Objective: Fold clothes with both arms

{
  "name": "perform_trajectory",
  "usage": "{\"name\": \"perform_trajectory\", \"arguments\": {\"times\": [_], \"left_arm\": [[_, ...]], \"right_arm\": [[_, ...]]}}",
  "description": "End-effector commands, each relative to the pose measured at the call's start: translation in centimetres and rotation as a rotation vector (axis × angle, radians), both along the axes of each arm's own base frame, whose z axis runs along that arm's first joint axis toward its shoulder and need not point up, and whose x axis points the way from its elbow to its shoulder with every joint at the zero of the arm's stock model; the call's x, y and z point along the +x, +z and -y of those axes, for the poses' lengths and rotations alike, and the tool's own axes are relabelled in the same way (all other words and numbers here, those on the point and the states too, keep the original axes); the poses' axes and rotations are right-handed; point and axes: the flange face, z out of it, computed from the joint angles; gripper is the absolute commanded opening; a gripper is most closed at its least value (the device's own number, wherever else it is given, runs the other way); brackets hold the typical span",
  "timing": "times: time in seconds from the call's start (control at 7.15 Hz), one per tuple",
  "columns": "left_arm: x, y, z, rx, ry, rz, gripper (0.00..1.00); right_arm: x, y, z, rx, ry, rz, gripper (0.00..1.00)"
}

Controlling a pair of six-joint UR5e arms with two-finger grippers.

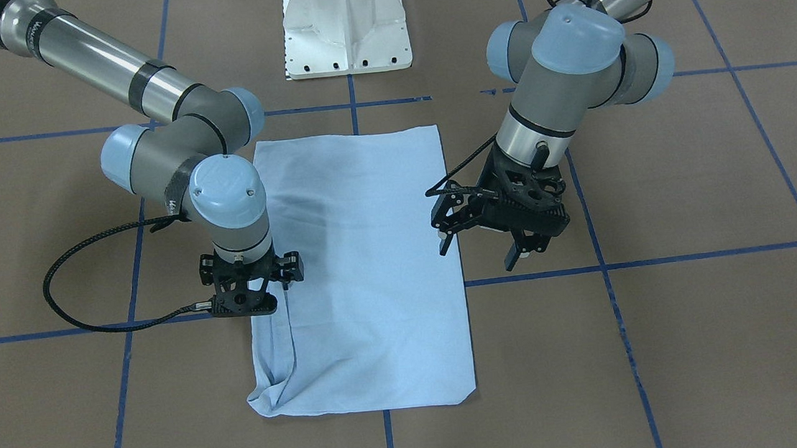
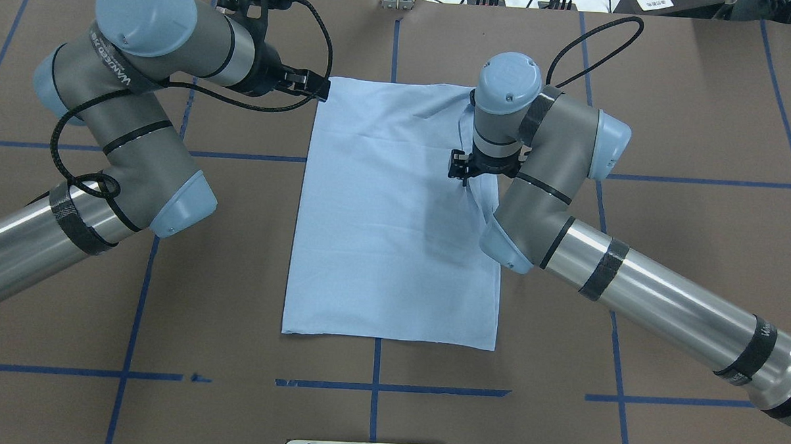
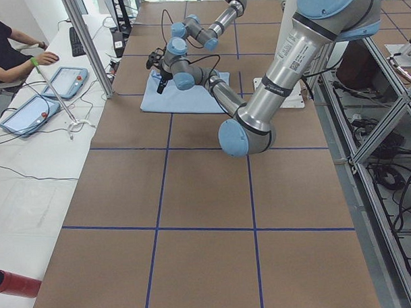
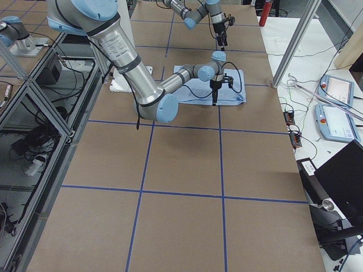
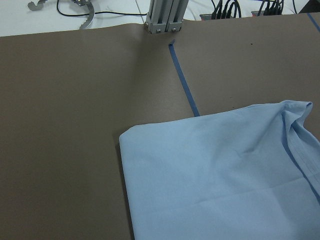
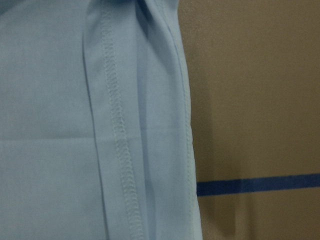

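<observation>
We find the light blue T-shirt [image 1: 374,276] lying flat in the middle of the brown paper-covered desk [image 1: 704,341], folded into a long rectangle with its short edges towards the robot and the operators' side. It lies just in front of the white pedestal base [image 1: 346,34], between the two silver-grey arms, and covers part of the blue tape lines [image 1: 661,259] that grid the desk. Most of its surface is smooth. The corner far from the robot on its right side is rumpled, and a stitched hem lies folded over along that right edge, which the right wrist view shows close up.

The black left gripper [image 1: 476,260] hangs tilted above the desk, just beside the shirt's left long edge. Its fingers [image 1: 445,243] stand wide apart with nothing between them. The left wrist view looks down on the shirt's far left corner, bare desk and an aluminium post [image 5: 162,15] at the desk's far edge.

The black right gripper [image 1: 245,306] points straight down over the shirt's right long edge, low above the folded-over hem. Its fingers are wide apart and not pinching the cloth.

In the left side view a person's hand [image 3: 48,58] rests on a white side table [image 3: 30,173].
</observation>
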Motion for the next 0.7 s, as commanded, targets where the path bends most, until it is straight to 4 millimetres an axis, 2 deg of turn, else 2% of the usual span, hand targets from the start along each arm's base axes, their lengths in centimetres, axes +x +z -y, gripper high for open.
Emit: {"name": "perform_trajectory", "arguments": {"times": [0.0, 0.56], "left_arm": [[-0.01, -0.13, -0.01, 0.002, 0.0, -0.003, 1.0], [-0.02, -0.14, -0.02, 0.003, 0.0, -0.004, 1.0]], "right_arm": [[-0.32, 0.14, -0.24, -0.004, -0.003, -0.002, 1.0], [0.1, 0.35, -0.23, -0.02, -0.012, 0.004, 1.0]]}}
